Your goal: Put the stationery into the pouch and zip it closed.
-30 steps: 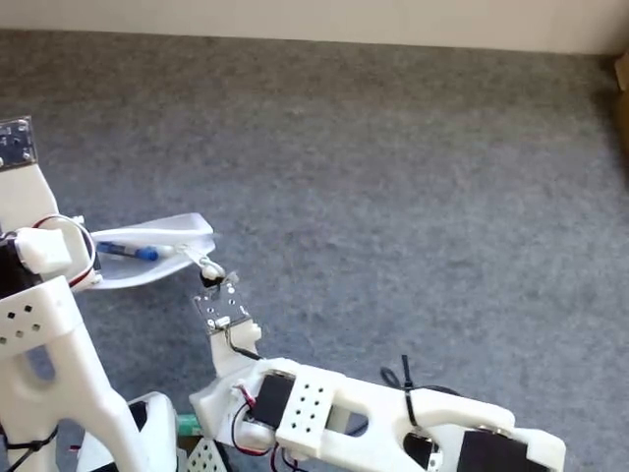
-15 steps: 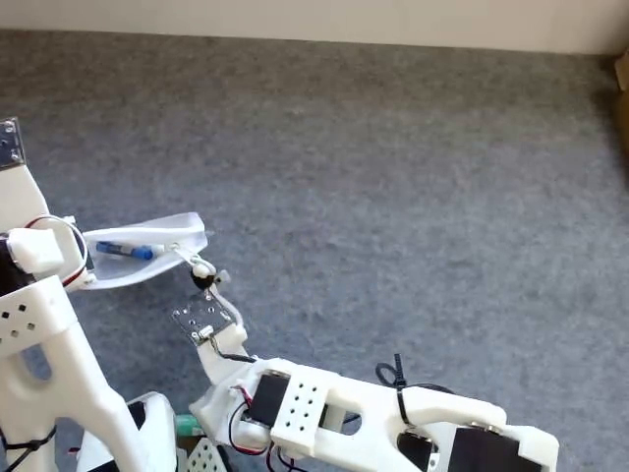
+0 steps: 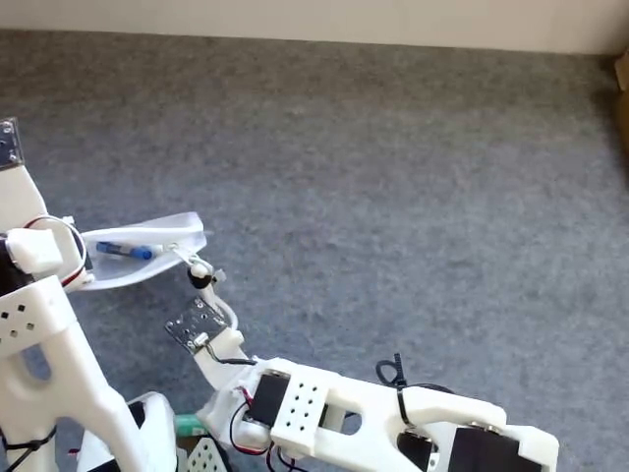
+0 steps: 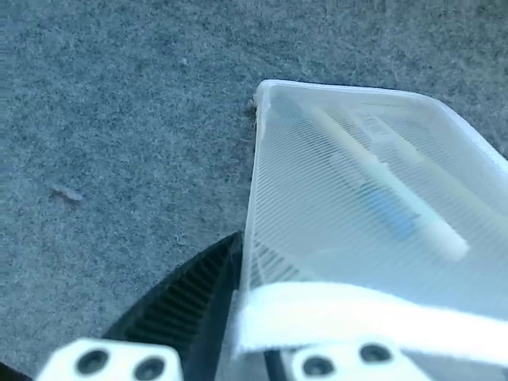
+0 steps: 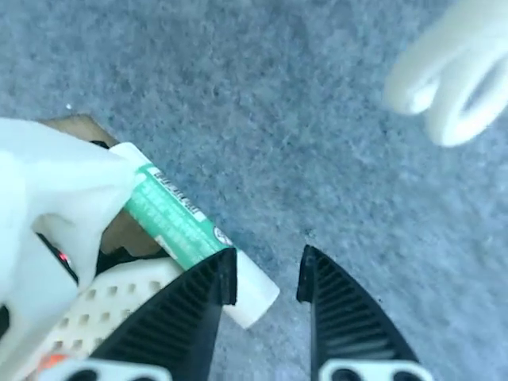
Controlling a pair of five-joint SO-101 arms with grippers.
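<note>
Left wrist view shows the left gripper (image 4: pixel 250 302) pinching one end of the translucent white mesh pouch (image 4: pixel 357 198), which already has a blue-and-white pen (image 4: pixel 389 210) inside. The right gripper (image 5: pixel 266 266) stands spread and empty, just beside the green-labelled white glue stick (image 5: pixel 178 218) on the grey carpet (image 3: pixel 393 177). I think a grasp off its centre could roll the round stick away.

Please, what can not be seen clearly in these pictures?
Zip of the pouch: high view, too small to tell open or closed.
The stationery inside: left wrist view, blurred by the ribbed wall; count unclear.
The green glue stick: right wrist view, far end hidden by a white arm part.
The white loop: right wrist view, blurred and cut by the edge.
</note>
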